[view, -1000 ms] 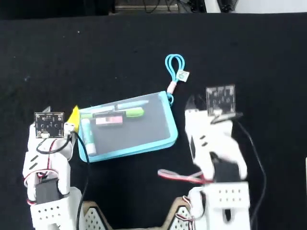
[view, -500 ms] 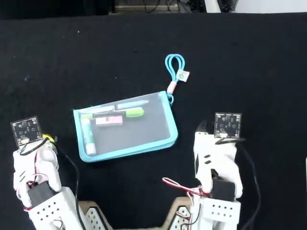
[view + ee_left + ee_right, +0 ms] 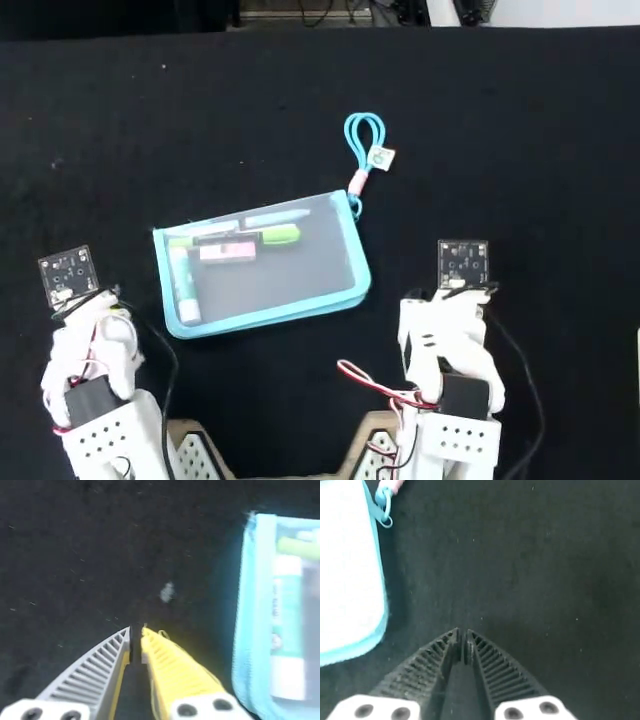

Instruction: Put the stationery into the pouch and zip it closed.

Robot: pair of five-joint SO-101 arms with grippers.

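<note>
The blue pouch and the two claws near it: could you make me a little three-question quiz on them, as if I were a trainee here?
1. Open or shut: how do the left claw and the right claw stand?
2. True or false: the right claw is gripping the pouch.
3. Where is the glue stick?
A. inside the pouch
B. on the bare table
C. in the left claw

Key: 1. both shut; 2. false, it is apart from the pouch; 3. A
</note>
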